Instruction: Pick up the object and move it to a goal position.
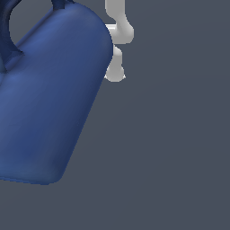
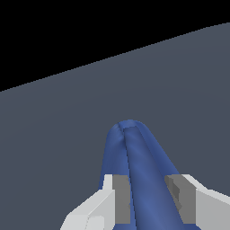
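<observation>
The gripper (image 2: 148,197) is clamping the tilted dark blue handbag (image 1: 49,103), which is filling the exterior view's nine o'clock side, and its smooth taper is risking slippage between the pads (image 2: 120,197).

The handbag (image 1: 49,99) is a deep matte blue with soft lighter streaks along its side in the exterior view, and its loop handle (image 1: 8,38) is a darker navy. The floor (image 1: 170,148) is a plain slate grey with no pattern, and in the wrist view it meets a flat black background (image 2: 54,27). The gripper (image 2: 148,197) is white with mid-grey pads (image 2: 121,197), and the arm part (image 1: 119,31) behind the handbag is a pale off-white with light grey shading.
</observation>
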Action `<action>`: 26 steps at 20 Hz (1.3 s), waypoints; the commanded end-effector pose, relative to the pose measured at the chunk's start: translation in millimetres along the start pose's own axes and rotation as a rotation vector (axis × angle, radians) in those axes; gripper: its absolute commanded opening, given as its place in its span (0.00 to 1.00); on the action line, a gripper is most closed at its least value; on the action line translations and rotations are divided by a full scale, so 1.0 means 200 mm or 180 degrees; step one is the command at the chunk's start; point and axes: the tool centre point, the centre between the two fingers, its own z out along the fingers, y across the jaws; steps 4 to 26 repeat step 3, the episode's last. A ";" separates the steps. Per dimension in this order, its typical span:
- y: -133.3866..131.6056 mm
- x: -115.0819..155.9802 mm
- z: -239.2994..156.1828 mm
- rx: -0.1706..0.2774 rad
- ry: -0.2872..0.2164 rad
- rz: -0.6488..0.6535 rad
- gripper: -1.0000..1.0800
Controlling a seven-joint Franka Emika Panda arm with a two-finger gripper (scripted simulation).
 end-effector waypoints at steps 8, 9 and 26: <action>0.00 0.02 -0.03 0.0014 0.0055 0.0001 0.00; 0.00 0.02 -0.03 0.0014 0.0055 0.0001 0.00; 0.00 0.02 -0.03 0.0014 0.0055 0.0001 0.00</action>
